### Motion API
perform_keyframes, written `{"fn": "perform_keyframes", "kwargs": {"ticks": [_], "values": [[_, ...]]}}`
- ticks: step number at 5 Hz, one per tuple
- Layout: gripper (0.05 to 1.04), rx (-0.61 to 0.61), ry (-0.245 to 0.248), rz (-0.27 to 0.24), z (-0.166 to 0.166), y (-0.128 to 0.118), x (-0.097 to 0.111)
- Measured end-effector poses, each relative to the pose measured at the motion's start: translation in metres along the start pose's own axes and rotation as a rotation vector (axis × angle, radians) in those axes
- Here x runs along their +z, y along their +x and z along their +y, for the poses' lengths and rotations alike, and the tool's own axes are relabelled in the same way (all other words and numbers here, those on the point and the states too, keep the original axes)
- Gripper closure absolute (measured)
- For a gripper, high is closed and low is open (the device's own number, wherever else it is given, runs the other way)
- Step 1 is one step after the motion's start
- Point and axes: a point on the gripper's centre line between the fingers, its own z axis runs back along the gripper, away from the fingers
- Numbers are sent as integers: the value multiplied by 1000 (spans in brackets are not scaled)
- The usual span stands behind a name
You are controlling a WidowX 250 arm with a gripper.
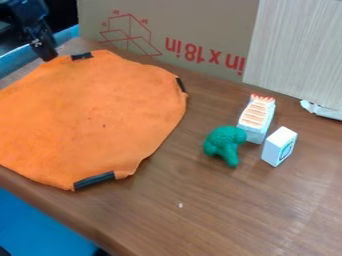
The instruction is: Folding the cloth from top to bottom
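The black gripper point(44, 49) hangs at the upper left, by the cloth's far edge and just left of the black tape patch on that edge. The orange cloth point(100, 115) lies spread out flat on the brown table at the left, its left part running out of view. Black tape patches mark its far edge, its right edge and its near edge. Whether the gripper touches the cloth I cannot tell.
A green toy point(225, 145), a white box with orange stripes point(256, 118) and a small white block point(279, 146) stand right of the cloth. Behind are a cardboard panel point(194, 30) and a pale panel point(297, 50). The table's front edge point(73, 215) runs along the lower left.
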Motion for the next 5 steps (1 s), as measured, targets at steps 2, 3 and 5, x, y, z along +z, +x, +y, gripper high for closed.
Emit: {"fn": "perform_keyframes", "kwargs": {"ticks": [2,3,5], "values": [[84,9,0,11,5,19,-1],[84,14,0,17,10,24,-7],[84,36,2,49,16,21,-20]]}}
